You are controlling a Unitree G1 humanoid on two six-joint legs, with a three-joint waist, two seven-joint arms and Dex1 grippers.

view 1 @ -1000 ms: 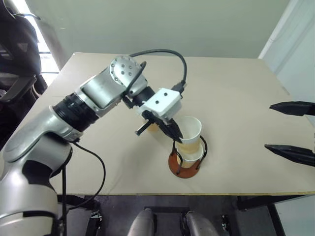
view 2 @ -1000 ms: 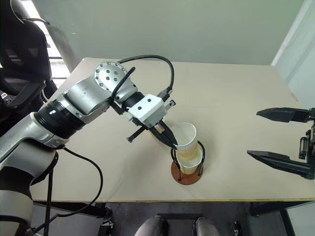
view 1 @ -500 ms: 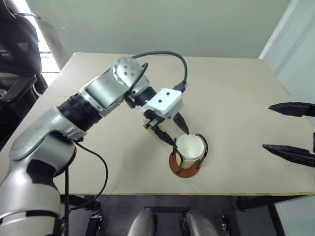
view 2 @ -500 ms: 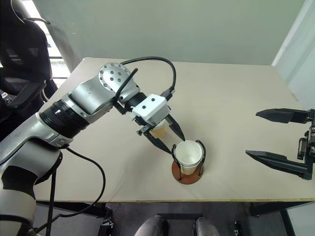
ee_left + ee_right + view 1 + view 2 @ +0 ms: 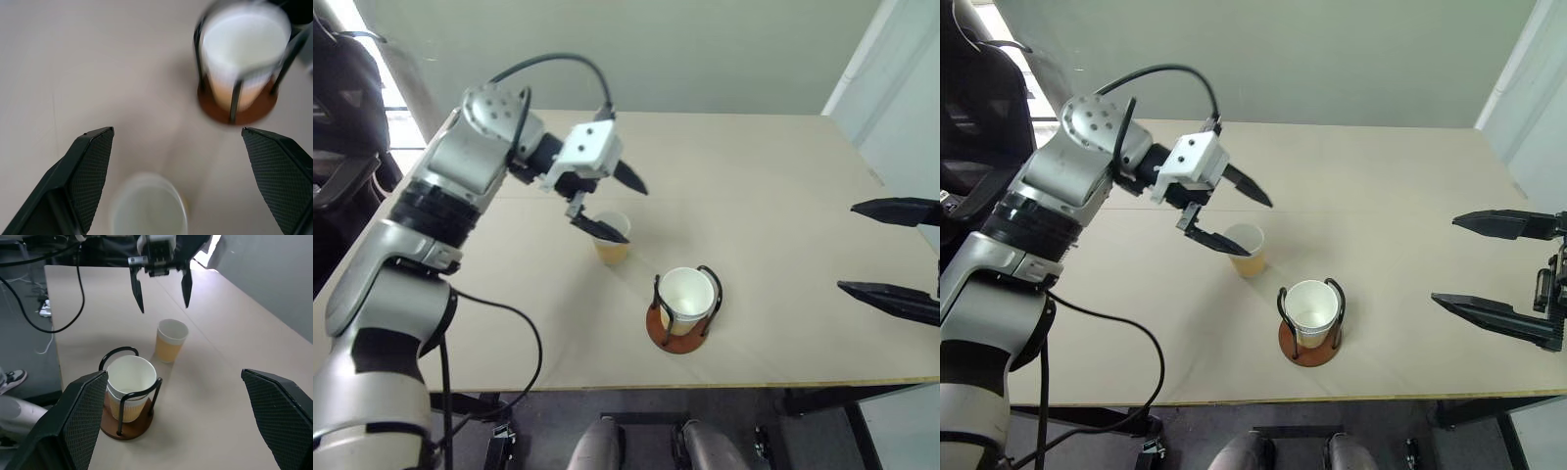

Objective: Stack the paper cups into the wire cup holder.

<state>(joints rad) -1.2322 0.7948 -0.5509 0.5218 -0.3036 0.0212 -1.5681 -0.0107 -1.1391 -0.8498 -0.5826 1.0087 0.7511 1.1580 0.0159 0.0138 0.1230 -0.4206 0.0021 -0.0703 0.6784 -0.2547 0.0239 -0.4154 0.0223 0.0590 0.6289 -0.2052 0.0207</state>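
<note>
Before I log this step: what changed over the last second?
The left pincer let go of its paper cup, now nested in the wire cup holder, opened and drew back above the loose cup. That cup and the open right pincer stayed put.

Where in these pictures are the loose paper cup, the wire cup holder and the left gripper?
loose paper cup (image 5: 1249, 262), right eye view, on its tan side wall
wire cup holder (image 5: 1305, 355), right eye view, on the wooden base's front edge
left gripper (image 5: 621, 206), left eye view, midway between its open fingers
</note>
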